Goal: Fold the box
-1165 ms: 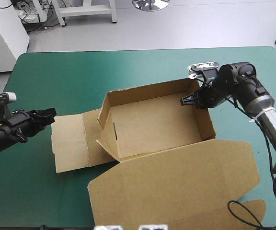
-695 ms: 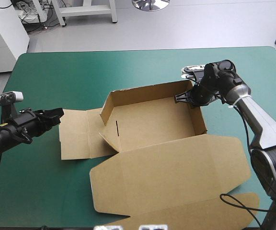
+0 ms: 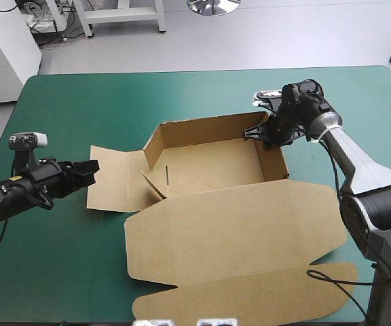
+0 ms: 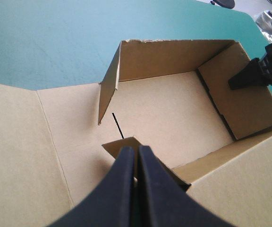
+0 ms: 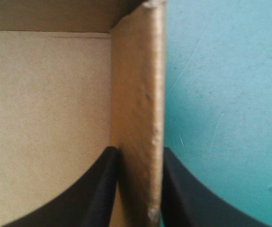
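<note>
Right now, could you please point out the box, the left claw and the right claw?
box [image 3: 209, 166]: high view, tray floor.
left claw [image 4: 136, 153]: left wrist view, shut fingertips.
right claw [image 3: 255, 132]: high view, tips gripping wall.

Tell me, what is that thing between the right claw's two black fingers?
The right end wall of the box, gripped by the right claw; the right wrist view shows it.
</note>
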